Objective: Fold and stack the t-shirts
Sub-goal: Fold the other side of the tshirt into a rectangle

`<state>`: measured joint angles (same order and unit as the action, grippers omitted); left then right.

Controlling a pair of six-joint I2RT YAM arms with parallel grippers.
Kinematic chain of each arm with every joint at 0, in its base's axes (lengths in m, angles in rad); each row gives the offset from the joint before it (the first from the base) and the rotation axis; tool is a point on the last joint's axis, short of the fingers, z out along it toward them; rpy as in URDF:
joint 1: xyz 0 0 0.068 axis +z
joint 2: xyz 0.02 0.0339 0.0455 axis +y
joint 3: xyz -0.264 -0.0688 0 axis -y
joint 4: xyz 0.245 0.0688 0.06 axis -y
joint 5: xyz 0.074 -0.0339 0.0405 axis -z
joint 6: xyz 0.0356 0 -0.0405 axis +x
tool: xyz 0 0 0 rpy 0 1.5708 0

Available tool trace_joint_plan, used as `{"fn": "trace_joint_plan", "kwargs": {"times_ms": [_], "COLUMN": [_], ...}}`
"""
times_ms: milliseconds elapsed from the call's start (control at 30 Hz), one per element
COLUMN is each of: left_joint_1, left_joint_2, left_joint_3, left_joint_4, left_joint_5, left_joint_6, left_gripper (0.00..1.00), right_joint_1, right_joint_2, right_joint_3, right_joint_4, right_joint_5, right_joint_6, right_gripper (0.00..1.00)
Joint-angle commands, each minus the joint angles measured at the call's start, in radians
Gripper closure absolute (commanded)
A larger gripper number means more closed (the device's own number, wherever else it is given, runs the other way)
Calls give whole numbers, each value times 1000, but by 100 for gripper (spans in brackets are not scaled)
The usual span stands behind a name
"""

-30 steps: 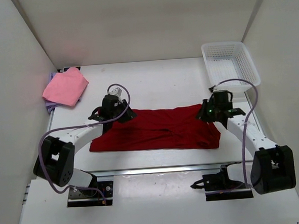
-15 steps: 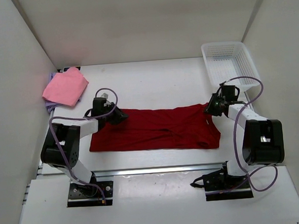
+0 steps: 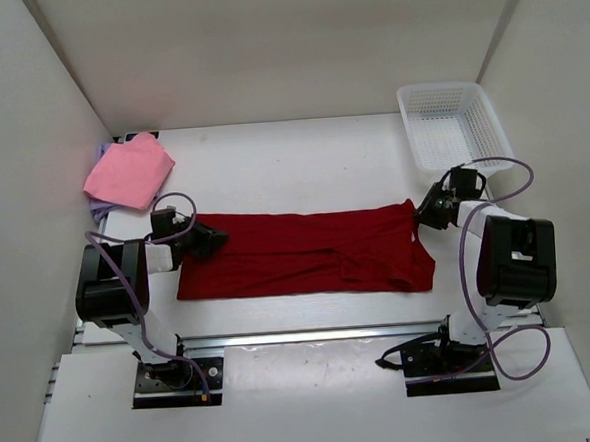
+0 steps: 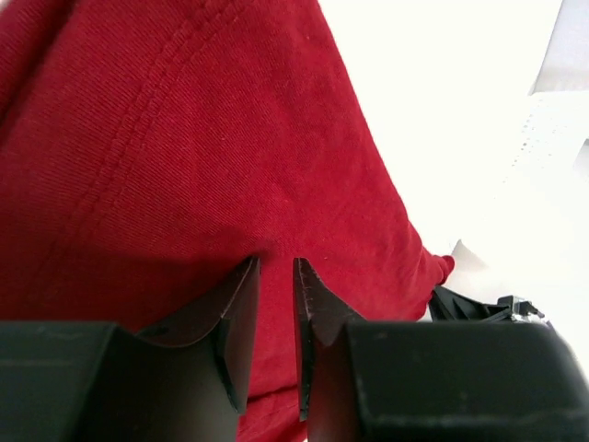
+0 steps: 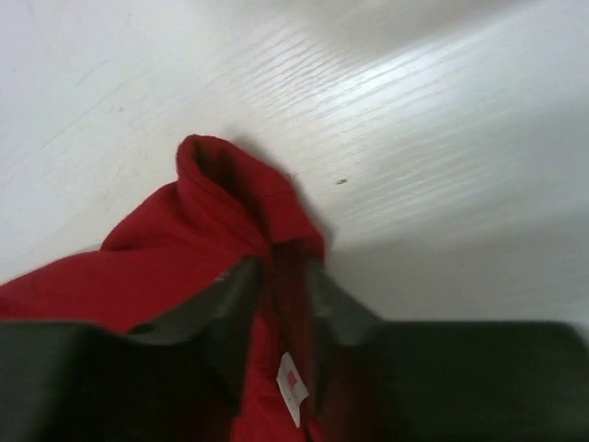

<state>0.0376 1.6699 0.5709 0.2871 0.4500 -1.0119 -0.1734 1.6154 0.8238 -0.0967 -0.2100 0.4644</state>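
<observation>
The dark red t-shirt (image 3: 307, 250) lies spread sideways across the middle of the table. My left gripper (image 3: 208, 238) is at its far left corner, jaws part open over the red cloth (image 4: 184, 138). At the far right corner my right gripper (image 3: 427, 213) is slightly open and opening at a bunched fold of the same shirt (image 5: 166, 267), with cloth and a small white label (image 5: 293, 387) showing between its fingers (image 5: 281, 267). The folded pink t-shirt (image 3: 127, 171) rests on the lavender t-shirt (image 3: 96, 208) at the far left.
A white lattice basket (image 3: 453, 121) stands at the far right corner, just behind the right gripper. White walls close in the table on the left, back and right. Both arms are folded low along the table's sides.
Both grippers have moved outward, left one leftward and right one rightward, drawing the dark red shirt's far edge wider and flatter. Both arms have lowered toward the table.
</observation>
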Motion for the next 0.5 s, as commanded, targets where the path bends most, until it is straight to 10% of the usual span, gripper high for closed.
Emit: {"fn": "trace_joint_plan", "kwargs": {"times_ms": [0,200,300,367,467], "left_joint_1": [-2,-108,-241,-396,-617], "left_joint_2": [-42,-202,-266,-269,-201], "left_joint_3": [-6,98,142,177,230], "left_joint_4": [1,-103,-166,-215,-252], "left_joint_5": [-2,-100,-183,-241,-261], "left_joint_6": [-8,82,157,214,272], "left_gripper": [67,65,64,63,64], "right_joint_1": [-14,40,121,192,313], "right_joint_2": [-34,-239,-386,-461,-543], "right_joint_3": [20,23,-47,-109,-201], "right_joint_4": [69,-24,-52,-101,-139], "right_joint_5": [7,33,63,41,37], "right_joint_6": [14,3,-9,-19,-26], "right_gripper": [71,63,74,99,100]}}
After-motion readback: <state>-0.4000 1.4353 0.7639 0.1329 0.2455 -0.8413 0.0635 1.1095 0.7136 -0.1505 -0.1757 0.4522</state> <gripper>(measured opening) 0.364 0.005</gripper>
